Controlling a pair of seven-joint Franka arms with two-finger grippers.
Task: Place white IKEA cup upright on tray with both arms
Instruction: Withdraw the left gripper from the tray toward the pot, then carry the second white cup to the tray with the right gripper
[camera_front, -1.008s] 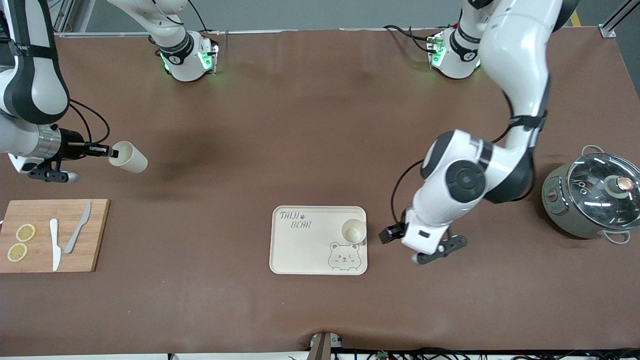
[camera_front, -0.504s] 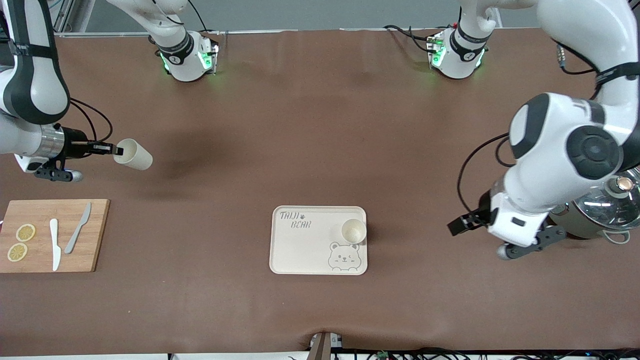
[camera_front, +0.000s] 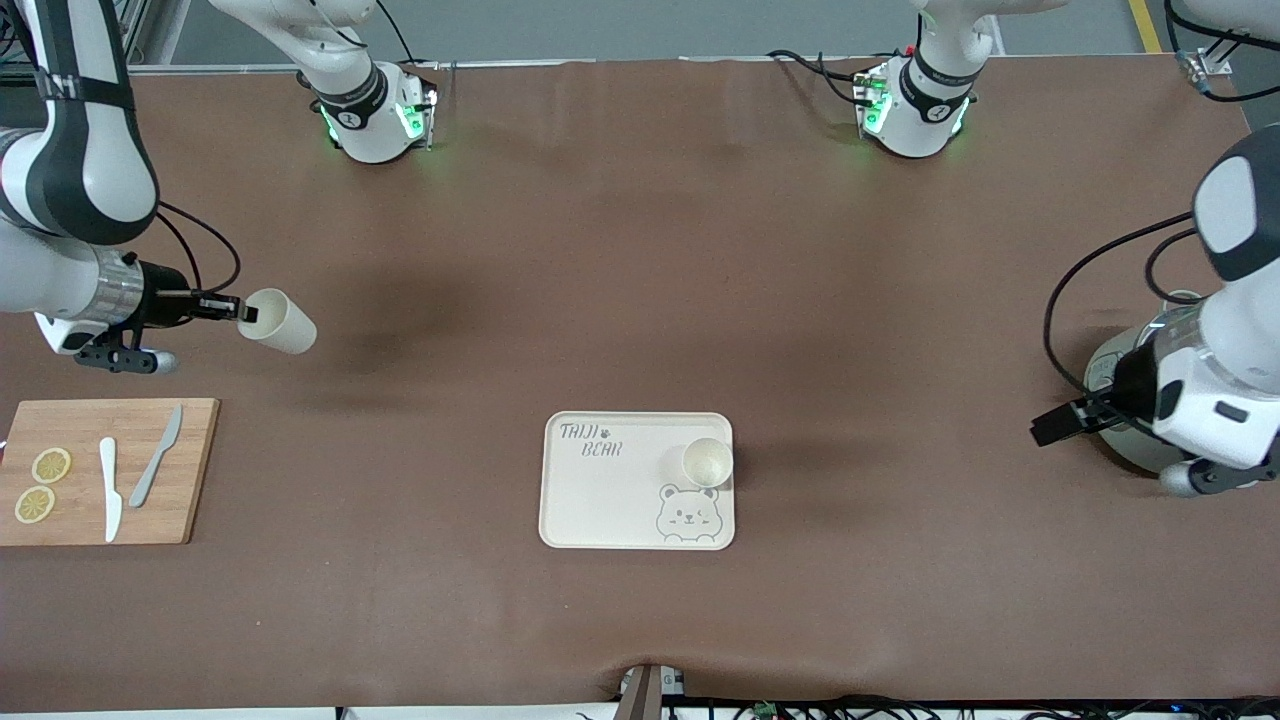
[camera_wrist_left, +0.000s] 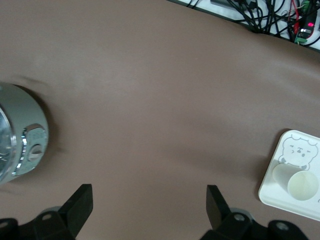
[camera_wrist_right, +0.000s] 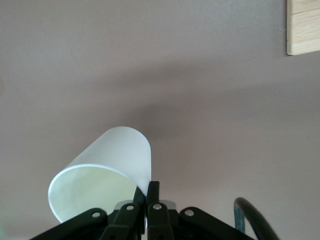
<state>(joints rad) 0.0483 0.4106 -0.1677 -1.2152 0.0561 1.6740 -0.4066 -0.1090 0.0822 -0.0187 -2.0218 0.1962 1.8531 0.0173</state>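
Observation:
My right gripper (camera_front: 235, 309) is shut on the rim of a white cup (camera_front: 280, 321), held on its side above the table at the right arm's end; it shows in the right wrist view (camera_wrist_right: 107, 167), pinched at the gripper (camera_wrist_right: 150, 192). The cream tray (camera_front: 600, 500) with the bear drawing lies near the table's middle. A second white cup (camera_front: 707, 462) stands upright on the tray, also in the left wrist view (camera_wrist_left: 297, 182). My left gripper (camera_front: 1052, 422) is open and empty over the table at the left arm's end, beside the pot; its fingers (camera_wrist_left: 80, 205) stand wide apart.
A wooden cutting board (camera_front: 195, 470) with lemon slices and two knives lies at the right arm's end, nearer the front camera. A grey pot with a glass lid (camera_front: 1120, 370) stands at the left arm's end, partly hidden by the left arm.
The left arm has swung away from the tray toward its end of the table, now by the pot. The right gripper has carried its cup slightly toward the table's middle.

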